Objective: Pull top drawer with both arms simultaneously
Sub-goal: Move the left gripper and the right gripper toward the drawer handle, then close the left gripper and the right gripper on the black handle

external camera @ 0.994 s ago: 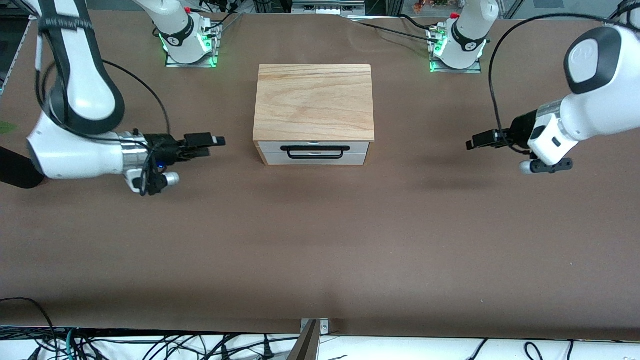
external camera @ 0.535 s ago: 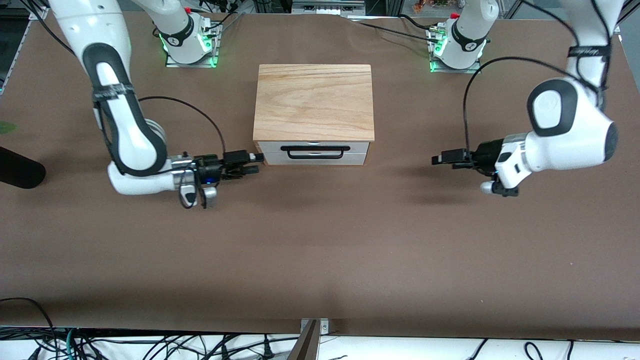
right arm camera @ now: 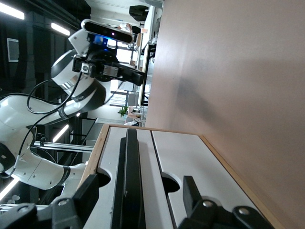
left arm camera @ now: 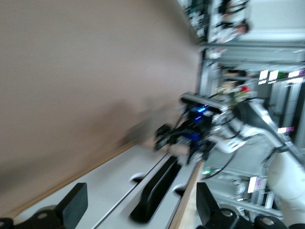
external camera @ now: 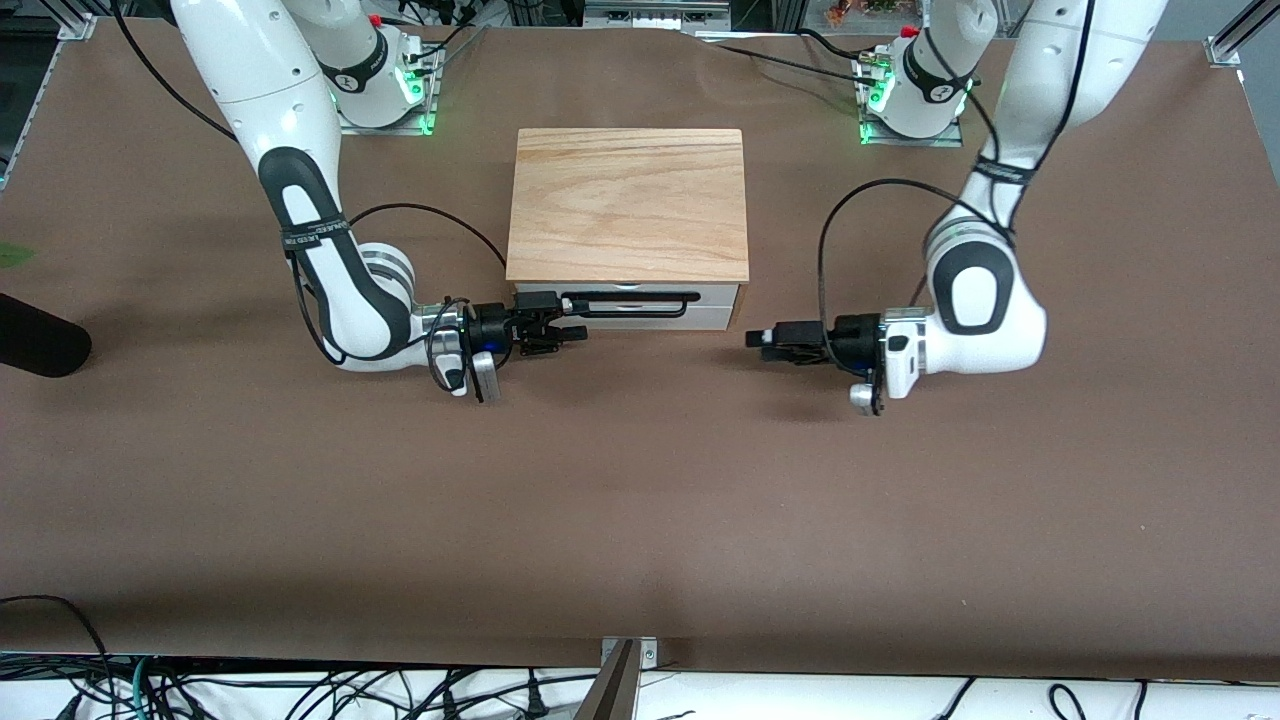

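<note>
The top drawer [external camera: 720, 294] is shut in the wooden box [external camera: 628, 205]. Its white front carries a long black bar handle [external camera: 628, 304]. My right gripper [external camera: 558, 318] is open, low in front of the drawer, at the handle's end toward the right arm's end of the table. In the right wrist view its fingers [right arm camera: 90, 191] straddle the handle [right arm camera: 131, 181]. My left gripper [external camera: 764, 339] is open, low over the table, just off the box's front corner toward the left arm's end. In the left wrist view its fingers [left arm camera: 74, 202] frame the handle [left arm camera: 155, 191] from a distance.
A lower drawer [external camera: 715, 319] sits under the top one. The brown table [external camera: 640, 500] stretches toward the front camera. A black object [external camera: 40, 345] lies at the table's edge at the right arm's end. Both arm bases [external camera: 375, 85] stand farther back than the box.
Both arms have swung in toward the box's front and come lower. The right gripper has reached the handle's end; the left gripper has come close to the box's corner. The drawer has not moved.
</note>
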{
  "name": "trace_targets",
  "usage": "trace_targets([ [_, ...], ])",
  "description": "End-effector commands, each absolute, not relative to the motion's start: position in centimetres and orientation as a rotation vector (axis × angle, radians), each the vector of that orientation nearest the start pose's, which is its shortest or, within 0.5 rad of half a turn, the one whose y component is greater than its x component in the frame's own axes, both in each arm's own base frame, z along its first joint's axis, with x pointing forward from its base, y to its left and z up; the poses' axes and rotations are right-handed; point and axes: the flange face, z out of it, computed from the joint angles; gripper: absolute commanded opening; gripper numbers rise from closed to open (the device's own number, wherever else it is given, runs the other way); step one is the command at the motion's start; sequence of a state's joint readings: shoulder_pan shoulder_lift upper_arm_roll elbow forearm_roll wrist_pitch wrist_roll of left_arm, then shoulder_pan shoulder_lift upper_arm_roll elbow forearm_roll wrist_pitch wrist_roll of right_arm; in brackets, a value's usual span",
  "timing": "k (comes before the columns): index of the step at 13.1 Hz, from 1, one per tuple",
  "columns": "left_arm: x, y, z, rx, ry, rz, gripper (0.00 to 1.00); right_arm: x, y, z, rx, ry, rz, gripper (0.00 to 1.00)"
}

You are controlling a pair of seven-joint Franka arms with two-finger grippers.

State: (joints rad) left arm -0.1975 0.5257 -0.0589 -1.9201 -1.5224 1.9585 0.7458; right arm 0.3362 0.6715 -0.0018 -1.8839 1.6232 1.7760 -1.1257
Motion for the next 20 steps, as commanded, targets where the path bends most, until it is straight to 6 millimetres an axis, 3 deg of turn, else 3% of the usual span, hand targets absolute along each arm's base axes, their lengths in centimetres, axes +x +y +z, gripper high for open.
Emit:
trace_targets([
  [1,57.1,-25.5,21.0,1.748,0.031,0.01,1.0,53.1,28.1,16.9,-1.645,-0.278,0.017,0.57],
  [6,53.5,-30.9,20.8,1.691,-0.067,-0.033,0.93,52.9,28.3,17.2,-1.569,-0.23,0.027,0.23],
  [7,53.0,-31.2,20.6,1.69,-0.087,-0.029,0.92,52.9,28.3,17.1,-1.569,-0.228,0.027,0.16],
  [10,51.9,-31.0,19.3,1.693,-0.186,0.041,0.89,53.1,28.0,16.8,-1.57,-0.22,0.023,0.14],
  [12,51.6,-30.7,18.8,1.698,-0.2,0.048,0.89,53.2,27.9,16.7,-1.569,-0.22,0.022,0.0],
  [14,51.5,-30.6,18.4,1.702,-0.196,0.045,0.89,53.3,27.7,16.8,-1.57,-0.219,0.019,0.0],
  [16,51.3,-30.5,17.5,1.707,-0.195,0.042,0.82,53.4,27.7,16.9,-1.562,-0.22,0.018,0.0],
  [17,51.2,-30.5,17.2,1.706,-0.214,0.058,0.71,53.4,27.6,16.9,-1.558,-0.22,0.019,0.0],
  [20,50.9,-30.3,16.9,1.707,-0.214,0.062,0.55,53.6,27.3,16.9,-1.558,-0.216,0.013,0.0],
])
